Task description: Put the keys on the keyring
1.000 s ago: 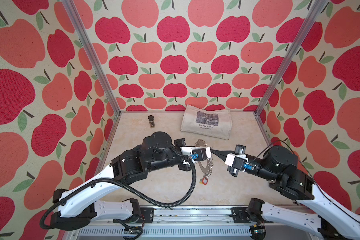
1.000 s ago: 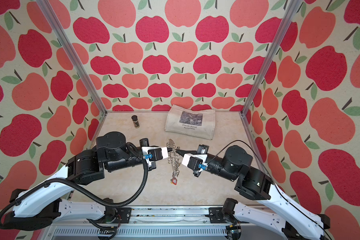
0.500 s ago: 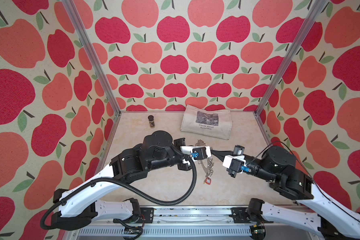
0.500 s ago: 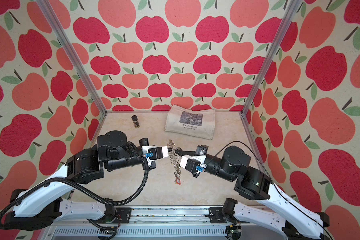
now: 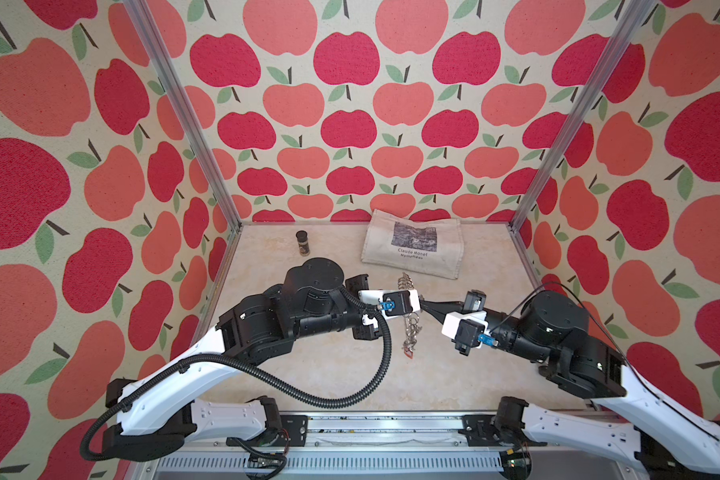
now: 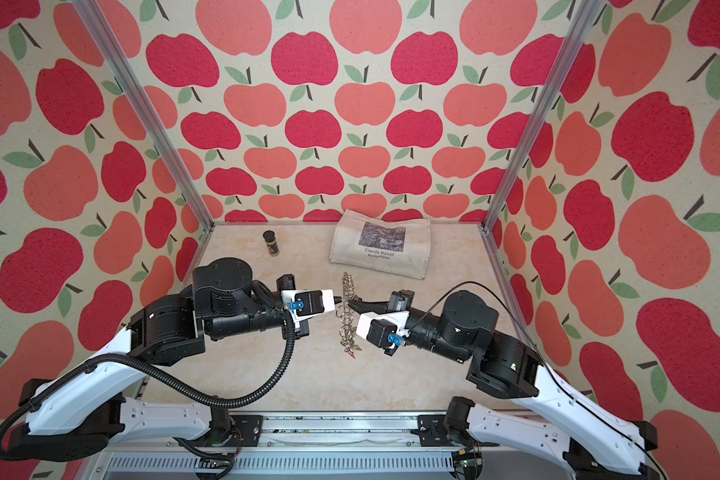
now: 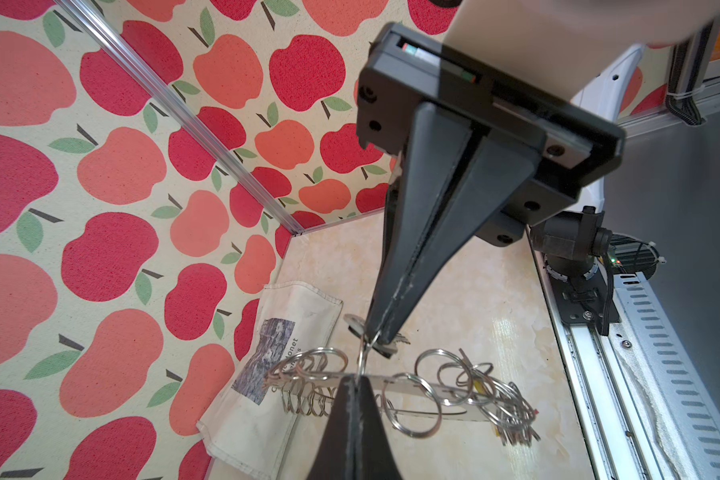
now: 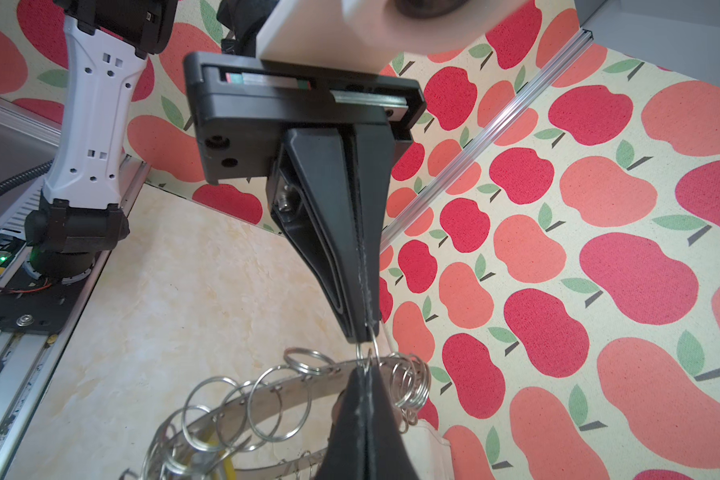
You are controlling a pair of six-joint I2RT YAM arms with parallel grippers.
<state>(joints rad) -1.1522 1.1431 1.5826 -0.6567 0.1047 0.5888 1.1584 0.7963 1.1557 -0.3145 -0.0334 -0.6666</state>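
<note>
right fingers (image 5: pixel 435 307) nudged leftward, keyring (image 5: pixel 410 328) raised slightly

Robot lab cell: apple-print walls (image 5: pixel 350 104), aluminium frame (image 5: pixel 182 112), arms (image 5: pixel 175 374) on base rail (image 5: pixel 391 428).

Left arm (image 5: pixel 262 328), right arm (image 5: pixel 558 332): white shell lower links, black joint housings, round black caps. Corrugated black conduit (image 5: pixel 385 361) loops along left arm; thin black cable (image 5: pixel 535 288) on right. White wrist modules (image 5: pixel 412 305), blue connectors (image 5: pixel 386 306). Right gripper (image 7: pixel 382 336): black tapered fingers (image 7: pixel 429 216), black block, screw holes.
</note>
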